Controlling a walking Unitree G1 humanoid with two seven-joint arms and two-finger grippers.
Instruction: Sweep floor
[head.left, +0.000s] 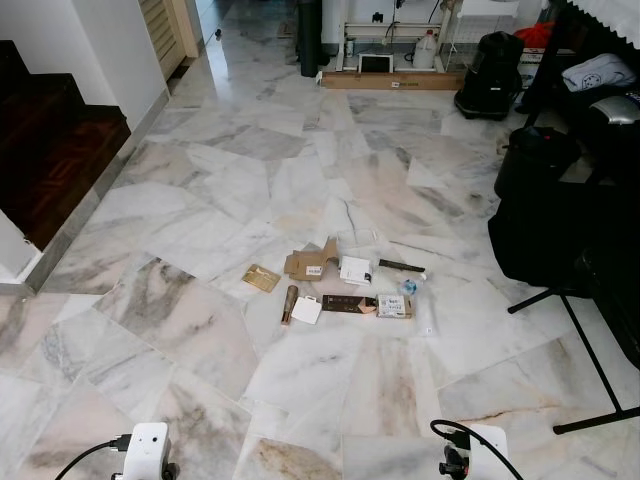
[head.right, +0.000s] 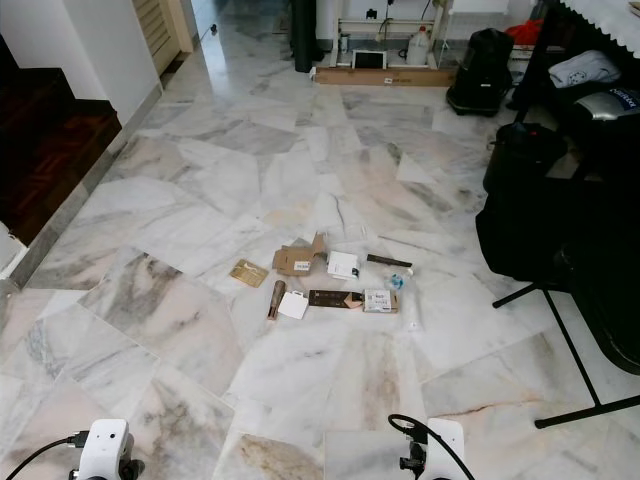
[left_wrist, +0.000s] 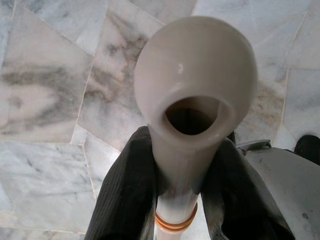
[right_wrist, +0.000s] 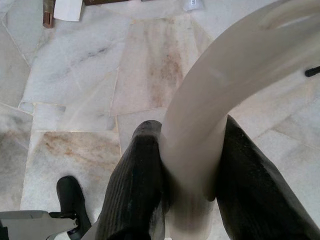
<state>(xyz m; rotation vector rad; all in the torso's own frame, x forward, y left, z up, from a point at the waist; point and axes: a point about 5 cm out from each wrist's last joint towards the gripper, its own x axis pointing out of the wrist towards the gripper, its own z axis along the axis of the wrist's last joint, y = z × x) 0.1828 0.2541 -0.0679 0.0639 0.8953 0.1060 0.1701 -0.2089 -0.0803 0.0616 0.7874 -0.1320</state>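
While each claw, left and right, pinches a cream handle, the litter at twelve o'clock lies unswept on the floor; sweeping looks barely begun.

dark wooden stairs at left, against white wall | black bags at right, beside a black stand with legs on the marble | black vacuum-like unit far right | long cardboard box along far wall, white jug just behind it
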